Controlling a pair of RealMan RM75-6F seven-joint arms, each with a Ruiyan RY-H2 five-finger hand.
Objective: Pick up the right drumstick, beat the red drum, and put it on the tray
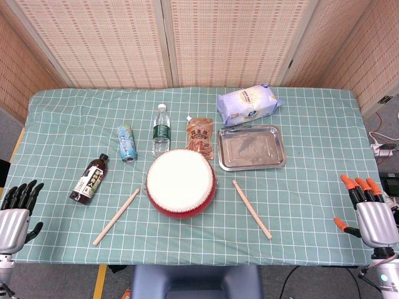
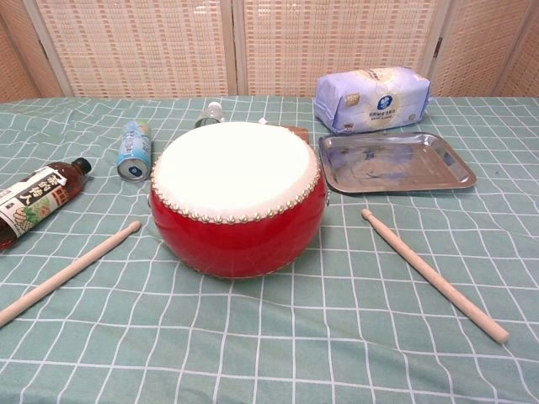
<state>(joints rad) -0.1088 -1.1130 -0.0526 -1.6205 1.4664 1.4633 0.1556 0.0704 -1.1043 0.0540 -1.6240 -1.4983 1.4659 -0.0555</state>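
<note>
Nothing of the task looks begun, judging by how things lie. Lower right of centre in the head view, the right-hand pale wooden drumstick (image 1: pixel 252 209) lies flat on the green checked tablecloth (image 1: pixel 312 187), just beside the round red drum with its white skin (image 1: pixel 181 182) and apart from it. Above the stick, the shiny rectangular metal tray (image 1: pixel 251 148) sits bare.

At the lower right corner of the frame, the right hand with orange fingertips (image 1: pixel 371 215) hangs at the table's edge, fingers spread and holding nothing, well apart from the stick. At the lower left corner, the black-fingered left hand (image 1: pixel 15 212) is likewise empty with fingers apart. The chest view shows neither hand.

All three steps remain: grasping the stick, striking the drum, laying the stick on the tray.
</note>
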